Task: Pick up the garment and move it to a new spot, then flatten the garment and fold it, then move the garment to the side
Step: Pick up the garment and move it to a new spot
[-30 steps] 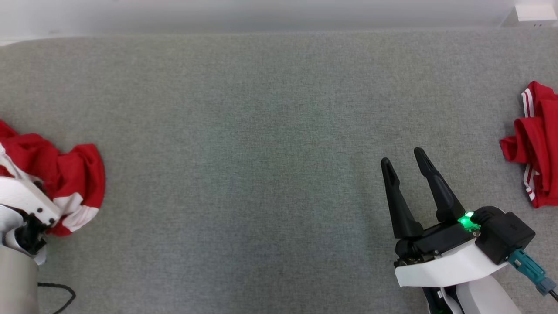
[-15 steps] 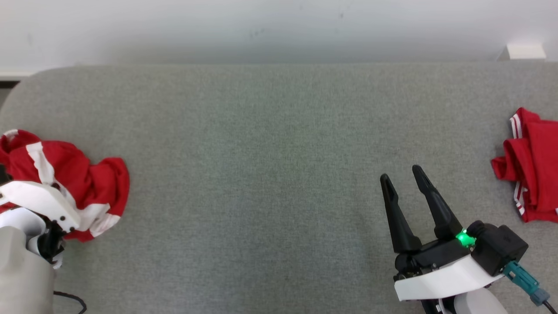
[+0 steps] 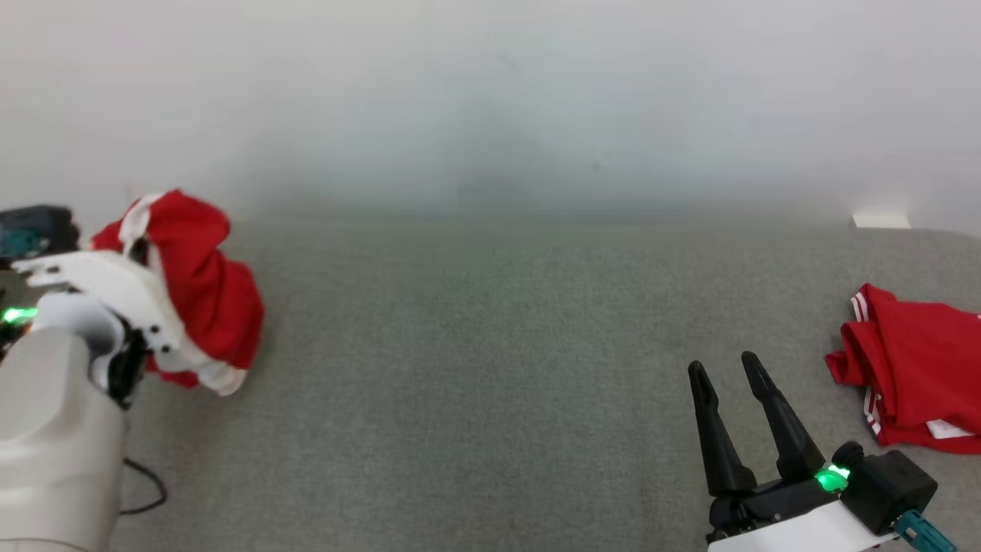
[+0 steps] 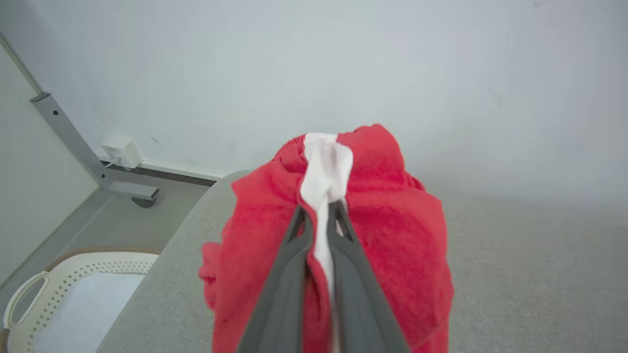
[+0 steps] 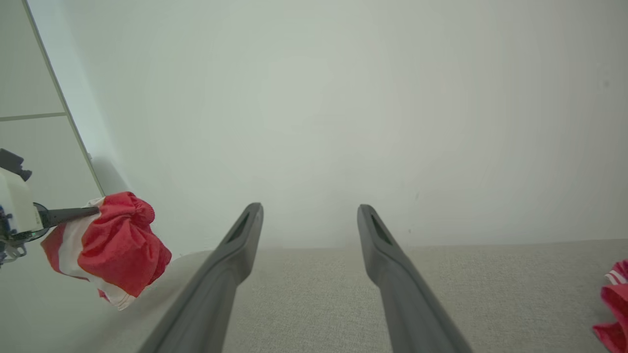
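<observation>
- At the far left of the head view, the left gripper (image 4: pixel 319 211) is pinching a bunched red garment with white bands (image 3: pixel 207 299); its two long dark fingers are pressing together on a white strip of the cloth.
- From the left wrist view, the red garment (image 4: pixel 387 220) is draping down around both fingers, with the white strip rising just above their tips.
- Seen from the right wrist view, the same garment (image 5: pixel 117 245) is hanging in a loose bundle from the left gripper, over the left end of the grey fabric-covered surface (image 3: pixel 490 383); whether its lowest fold is touching the surface I cannot tell.
- At the lower right of the head view, the right gripper (image 3: pixel 722 364) is hovering over the grey surface with its fingers spread wide apart and nothing between them.
- In its own wrist view, the right gripper (image 5: pixel 309 208) is pointing toward the plain white wall (image 3: pixel 490 100).
- A second folded red garment with thin white stripes (image 3: pixel 912 368) is lying on the surface at the far right, near the right gripper but apart from it.
- A white perforated plastic basket (image 4: pixel 98 257) is sitting on the floor beyond the left end of the surface.
- A grey metal bracket (image 4: pixel 73 142) is leaning along the wall above that basket.
</observation>
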### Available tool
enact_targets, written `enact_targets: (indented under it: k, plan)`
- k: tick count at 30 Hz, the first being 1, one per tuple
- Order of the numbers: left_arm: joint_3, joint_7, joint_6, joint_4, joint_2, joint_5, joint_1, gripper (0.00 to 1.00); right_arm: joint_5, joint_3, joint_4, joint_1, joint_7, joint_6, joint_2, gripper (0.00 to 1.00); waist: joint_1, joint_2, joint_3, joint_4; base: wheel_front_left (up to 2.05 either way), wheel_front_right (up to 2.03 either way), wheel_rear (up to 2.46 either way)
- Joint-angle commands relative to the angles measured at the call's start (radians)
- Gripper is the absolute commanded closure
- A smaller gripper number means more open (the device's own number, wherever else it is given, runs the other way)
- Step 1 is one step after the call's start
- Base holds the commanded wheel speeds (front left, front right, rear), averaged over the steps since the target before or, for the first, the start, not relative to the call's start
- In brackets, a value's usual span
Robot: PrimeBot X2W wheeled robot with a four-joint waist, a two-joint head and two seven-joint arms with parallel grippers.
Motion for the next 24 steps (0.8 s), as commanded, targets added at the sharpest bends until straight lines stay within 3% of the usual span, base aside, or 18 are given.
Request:
enact_targets:
  k: [1, 8, 15, 20, 24]
  plan:
    - [-0.027, 0.003, -0.004, -0.037, -0.022, -0.026, -0.01, 1.0, 0.004, -0.009, -0.005, 0.018, -0.002, -0.002, 0.002, 0.0, 0.0002, 0.0, -0.016, 0.002, 0.0, 0.0, 0.0]
    - [-0.184, 0.061, -0.004, -0.322, -0.035, -0.164, 0.066, 1.0, -0.014, -0.035, -0.03, 0.033, -0.002, -0.002, 0.003, 0.0, 0.0002, 0.0, -0.033, -0.029, 0.0, 0.0, 0.0]
    - [-0.258, 0.105, -0.004, -0.596, -0.035, -0.244, 0.198, 1.0, 0.008, -0.068, -0.069, 0.032, -0.002, -0.002, 0.004, 0.0, 0.0002, 0.0, -0.036, -0.093, 0.0, 0.0, 0.0]
    - [-0.293, 0.111, 0.02, -0.753, -0.088, -0.269, 0.334, 1.0, 0.01, -0.081, -0.089, 0.031, -0.002, -0.002, -0.006, 0.0, 0.0002, 0.0, -0.03, -0.156, 0.0, 0.0, 0.0]
    - [-0.34, 0.083, 0.035, -0.763, -0.133, -0.254, 0.426, 1.0, 0.015, -0.07, -0.086, 0.018, -0.001, -0.002, -0.012, 0.0, 0.0002, 0.0, -0.016, -0.209, 0.0, 0.0, 0.0]
